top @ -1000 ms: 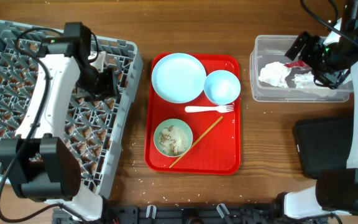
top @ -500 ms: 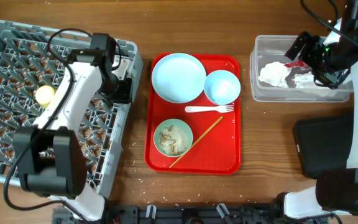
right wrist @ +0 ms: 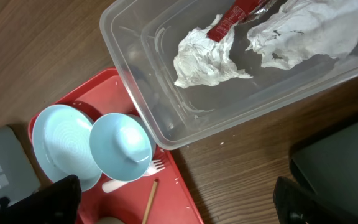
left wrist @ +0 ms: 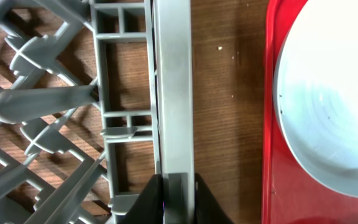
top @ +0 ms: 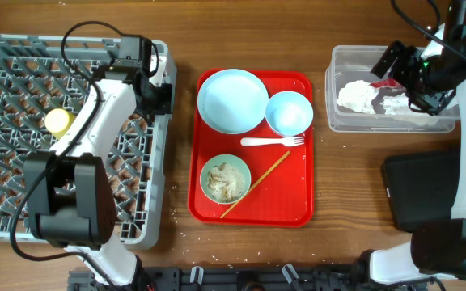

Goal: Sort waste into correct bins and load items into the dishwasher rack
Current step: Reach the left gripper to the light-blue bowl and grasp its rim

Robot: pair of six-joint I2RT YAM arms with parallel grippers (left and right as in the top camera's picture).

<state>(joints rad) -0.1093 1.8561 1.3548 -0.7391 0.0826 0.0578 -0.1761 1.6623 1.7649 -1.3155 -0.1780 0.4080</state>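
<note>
My left gripper [top: 159,99] is shut on the right wall [left wrist: 174,93] of the grey dishwasher rack [top: 23,202]; both fingers clamp that wall in the left wrist view [left wrist: 178,182]. A yellow cup [top: 57,121] lies in the rack. The red tray [top: 298,212] holds the pale plate [top: 232,99], blue bowl [top: 289,112], white fork [top: 272,142] and a green bowl [top: 225,179] with food scraps. My right gripper [top: 417,81] hangs open and empty over the clear tub [top: 331,113], which holds napkins [top: 357,97] and a red wrapper [top: 385,82].
The black bin [top: 427,190] lies at the right, in front of the tub. A wooden chopstick [top: 256,184] lies slanted on the tray beside the green bowl. Small crumbs dot the table round the tray and along the front edge.
My left gripper moved from inside the rack to its right wall and closed on it. The rack swung from tilted to square. The right arm has not moved.
</note>
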